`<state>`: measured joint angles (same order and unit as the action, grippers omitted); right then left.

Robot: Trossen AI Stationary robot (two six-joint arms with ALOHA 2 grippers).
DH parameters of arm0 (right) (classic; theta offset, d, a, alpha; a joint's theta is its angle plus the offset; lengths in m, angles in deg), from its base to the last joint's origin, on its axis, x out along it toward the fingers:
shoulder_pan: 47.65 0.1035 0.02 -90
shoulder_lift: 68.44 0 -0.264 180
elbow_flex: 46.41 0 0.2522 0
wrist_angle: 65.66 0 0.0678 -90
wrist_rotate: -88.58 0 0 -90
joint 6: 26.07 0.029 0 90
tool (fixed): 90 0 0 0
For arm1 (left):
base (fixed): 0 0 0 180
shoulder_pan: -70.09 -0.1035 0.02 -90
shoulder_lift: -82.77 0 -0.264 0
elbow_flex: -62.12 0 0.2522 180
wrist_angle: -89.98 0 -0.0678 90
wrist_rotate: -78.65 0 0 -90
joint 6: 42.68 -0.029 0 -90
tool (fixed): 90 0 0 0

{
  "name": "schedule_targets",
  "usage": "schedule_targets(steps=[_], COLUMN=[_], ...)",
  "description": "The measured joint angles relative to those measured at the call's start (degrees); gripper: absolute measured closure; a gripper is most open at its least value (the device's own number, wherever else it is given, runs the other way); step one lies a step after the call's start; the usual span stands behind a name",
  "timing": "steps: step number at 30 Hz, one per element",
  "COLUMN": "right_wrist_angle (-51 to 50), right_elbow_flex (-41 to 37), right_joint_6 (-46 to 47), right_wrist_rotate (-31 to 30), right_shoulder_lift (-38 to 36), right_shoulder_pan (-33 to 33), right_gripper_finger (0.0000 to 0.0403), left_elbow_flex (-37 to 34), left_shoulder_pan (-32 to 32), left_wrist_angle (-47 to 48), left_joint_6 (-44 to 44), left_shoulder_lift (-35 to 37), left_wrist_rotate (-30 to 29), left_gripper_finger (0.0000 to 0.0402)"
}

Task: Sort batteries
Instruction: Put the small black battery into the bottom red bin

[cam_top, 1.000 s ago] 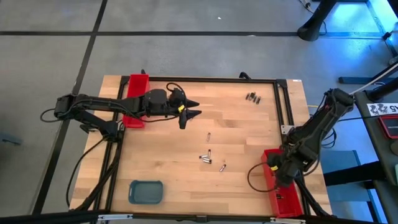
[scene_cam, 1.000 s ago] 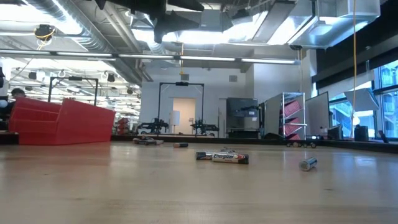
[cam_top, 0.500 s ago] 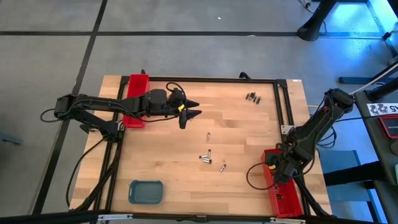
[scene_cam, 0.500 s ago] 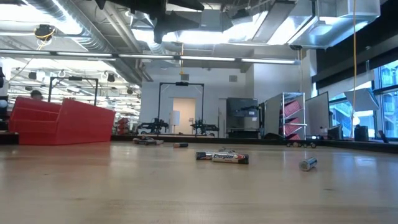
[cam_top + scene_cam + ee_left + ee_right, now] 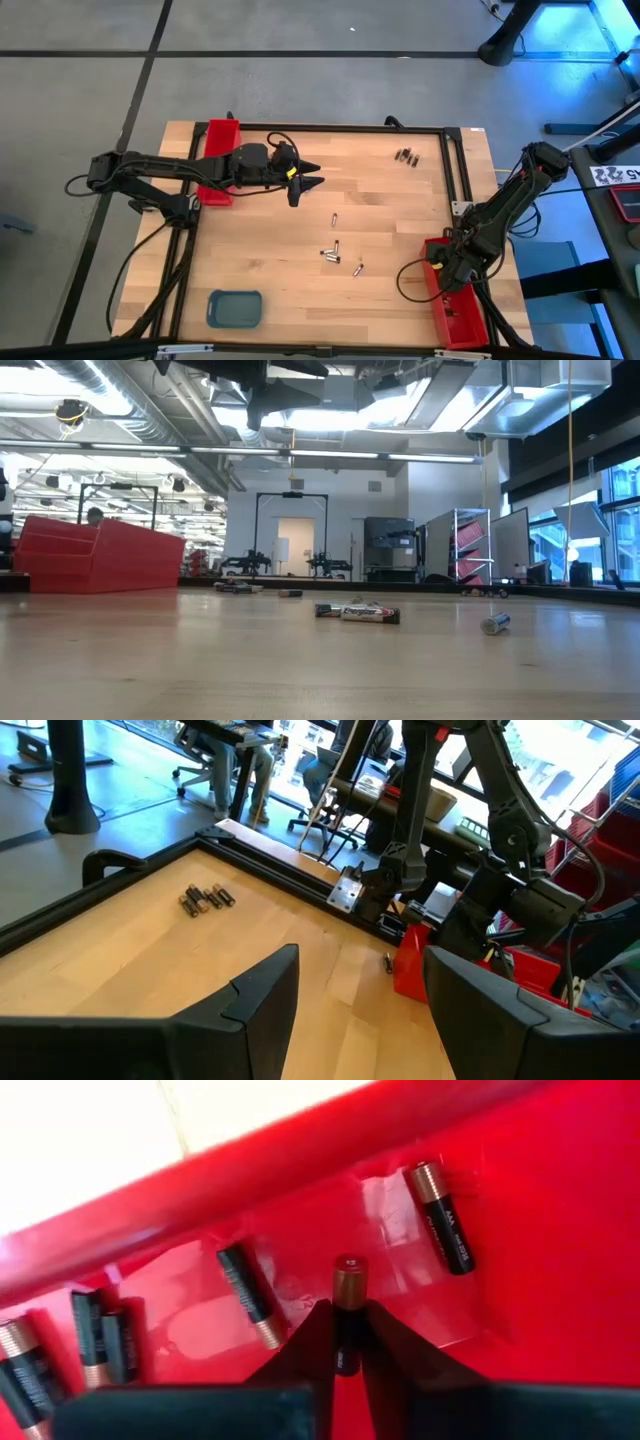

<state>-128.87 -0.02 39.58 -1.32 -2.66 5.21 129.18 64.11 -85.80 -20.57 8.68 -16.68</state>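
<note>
Right wrist view: a battery (image 5: 348, 1312) is pinched between the right gripper (image 5: 344, 1342) fingers, down inside the red tray (image 5: 560, 1230) — more batteries lie loose around it. Left gripper (image 5: 312, 177) fingers are spread above the table (image 5: 380, 210).

Wooden table (image 5: 280, 270) carries two red trays (image 5: 217, 160), blue-grey tray (image 5: 235, 308), perhaps nine loose batteries (image 5: 332, 252).

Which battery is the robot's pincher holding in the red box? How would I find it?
Look at the red tray at the table's right edge, where the right gripper reaches in. Several batteries lie flat on its red floor. The battery you want sits between the two dark fingers, copper end pointing away; the others lie loose, untouched.
</note>
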Motion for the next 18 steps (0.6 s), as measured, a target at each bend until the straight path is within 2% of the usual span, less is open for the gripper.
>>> schedule_targets(steps=[18], right_wrist_angle=[0.46], right_elbow_flex=[1.78], right_joint_6=[-0.07], right_wrist_rotate=[2.18], right_shoulder_lift=[0.13], right_shoulder_pan=[0.0], right_gripper_finger=[0.0324], left_elbow_flex=[0.0], left_shoulder_pan=[0.0], left_wrist_angle=[-0.04], left_joint_6=[0.0], left_shoulder_lift=[0.0], left_wrist_rotate=[0.0], left_gripper_finger=[0.0199])
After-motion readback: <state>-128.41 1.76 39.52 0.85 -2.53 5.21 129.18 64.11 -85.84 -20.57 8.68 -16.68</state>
